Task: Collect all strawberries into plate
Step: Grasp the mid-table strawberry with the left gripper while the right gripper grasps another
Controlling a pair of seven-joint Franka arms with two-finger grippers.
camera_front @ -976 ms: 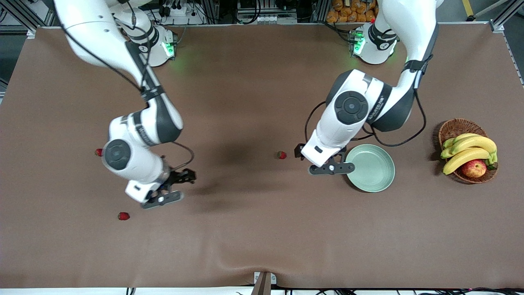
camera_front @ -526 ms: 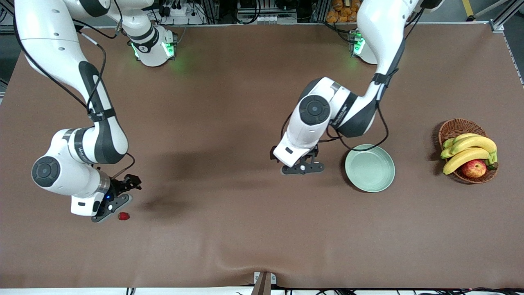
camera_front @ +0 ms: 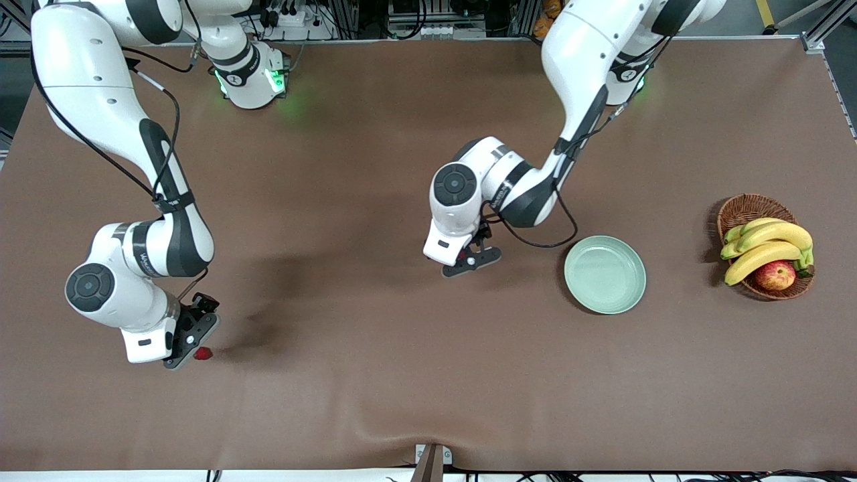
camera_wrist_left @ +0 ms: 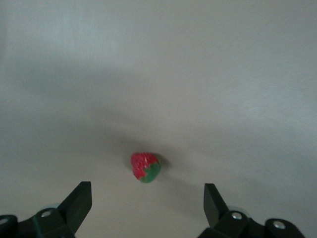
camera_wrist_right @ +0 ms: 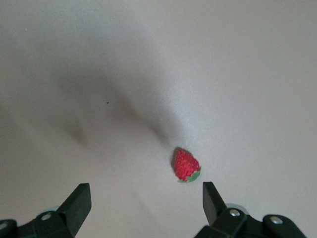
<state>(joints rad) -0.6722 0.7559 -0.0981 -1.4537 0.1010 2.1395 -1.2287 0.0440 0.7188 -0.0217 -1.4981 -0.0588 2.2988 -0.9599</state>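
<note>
Below each end effector lay a bumpy red strawberry: the left end effector (camera_wrist_left: 147,198), fingers apart, had swung off the smooth mint plate (camera_front: 605,274); the right end effector (camera_wrist_right: 146,201), likewise apart, reached its strawberry (camera_front: 202,353) on the brown surface (camera_front: 402,375).

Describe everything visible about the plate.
The plate is a round, shallow, pale mint-green dish with a smooth raised rim, plastic or glazed by its look. It sits flat and empty on the brown table, toward the left arm's end, between the left gripper and the wicker basket of fruit. Nothing touches it.
</note>
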